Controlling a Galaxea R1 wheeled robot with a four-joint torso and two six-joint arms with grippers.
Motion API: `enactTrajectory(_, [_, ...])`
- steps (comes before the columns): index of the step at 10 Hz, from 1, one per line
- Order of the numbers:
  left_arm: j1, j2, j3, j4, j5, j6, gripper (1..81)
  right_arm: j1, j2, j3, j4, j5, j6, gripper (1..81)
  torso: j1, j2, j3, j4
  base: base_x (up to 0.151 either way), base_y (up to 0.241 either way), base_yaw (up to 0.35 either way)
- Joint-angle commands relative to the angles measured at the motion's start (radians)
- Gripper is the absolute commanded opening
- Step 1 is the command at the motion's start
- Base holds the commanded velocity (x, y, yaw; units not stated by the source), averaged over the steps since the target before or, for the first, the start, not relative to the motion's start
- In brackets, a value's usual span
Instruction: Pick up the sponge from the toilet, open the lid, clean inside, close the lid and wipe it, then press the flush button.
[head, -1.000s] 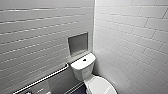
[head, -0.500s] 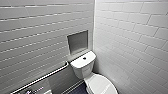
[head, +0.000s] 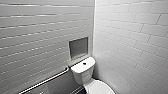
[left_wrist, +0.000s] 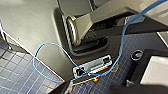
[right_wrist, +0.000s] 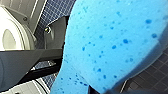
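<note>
Judging by the pictures, this is the carry-the-sponge-to-the-bowl stretch. The sponge (right_wrist: 112, 42) is taking up most of the right wrist frame, from the top right down to the bottom middle. It's sitting so close to the camera that I'm reading the right gripper (right_wrist: 107, 82) as pinching it. For the left gripper, I'm not able to tell if it's open or closed.

To do this bit well, I'd be keeping that squeeze steady so the soft pad isn't slipping. I'd also be getting the toilet (head: 82, 72) squarer in the head view. Right now it's sitting at the bottom centre, and the lid (head: 98, 88) is getting cut off by the lower edge. It's looking closed, though I'm not sure.

As for the views, the head camera is giving the room layout:
- The flush button (head: 84, 63) is showing on the tank top.
- A niche (head: 78, 47) is sitting just above the tank.
- A grab bar (head: 47, 80) is running along the wall at lower left.

The right wrist is showing the grip and the sponge's speckled surface up close. The left wrist is showing a blue cable (left_wrist: 50, 47) looping over the robot's own base. It's also showing the blue tiled floor (left_wrist: 20, 72) at lower left.
</note>
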Motion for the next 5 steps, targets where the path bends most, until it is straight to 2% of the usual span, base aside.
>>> enactTrajectory(1, [-0.02,0.005,0.003,-0.003,0.064,0.004,81.1,0.004,-0.008,-0.001,-0.022,-0.032,-0.003,1.0,0.0,0.0,0.097,0.0,0.0,0.0,0.0])
enactTrajectory(2, [-0.02,0.005,0.003,-0.004,0.064,0.004,81.1,0.006,-0.002,0.0,-0.024,-0.041,-0.003,1.0,0.0,0.0,0.034,0.0,0.0,0.0,0.0])
enactTrajectory(3, [-0.02,0.004,0.0,-0.006,0.063,0.004,81.1,0.012,0.024,-0.001,-0.025,-0.126,-0.003,1.0,-0.001,0.0,0.063,0.0,0.0,0.0,0.0])
enactTrajectory(4, [-0.025,0.004,-0.015,-0.006,0.063,0.003,81.1,0.032,0.053,-0.006,-0.025,-0.287,-0.001,1.0,-0.002,-0.001,0.071,0.0,0.0,0.0,0.0])
enactTrajectory(5, [-0.03,0.008,-0.038,-0.007,0.063,0.0,81.1,0.047,0.073,0.0,-0.024,-0.412,-0.001,1.0,-0.002,-0.001,0.08,0.0,0.0,0.0,0.0])
